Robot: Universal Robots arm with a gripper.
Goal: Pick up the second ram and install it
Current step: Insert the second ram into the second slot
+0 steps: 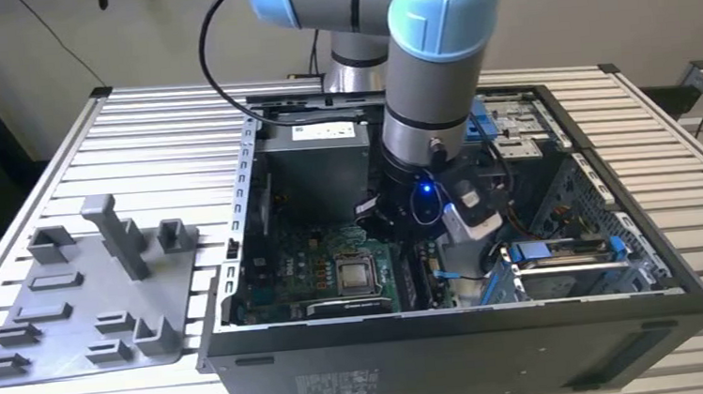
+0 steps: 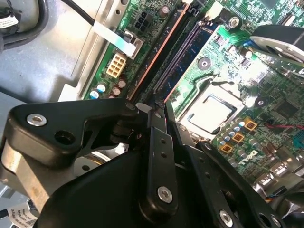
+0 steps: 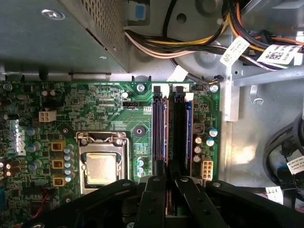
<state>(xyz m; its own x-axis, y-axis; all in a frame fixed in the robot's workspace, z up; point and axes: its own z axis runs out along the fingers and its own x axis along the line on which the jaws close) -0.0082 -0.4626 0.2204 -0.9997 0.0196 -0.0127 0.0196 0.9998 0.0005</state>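
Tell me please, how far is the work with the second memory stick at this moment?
Picked up, it seems: the grey plastic holder tray beside the black computer case carries no stick. In hand: the black gripper hangs over the green motherboard, its fingers closed on the long, thin, dark second ram, which stands in line with a slot. Whether it is fully seated cannot be told.

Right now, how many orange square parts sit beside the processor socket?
3 orange square parts, in a row beside the processor socket in the first wrist view: first, middle, last, nearest the gripper, which could hide more.
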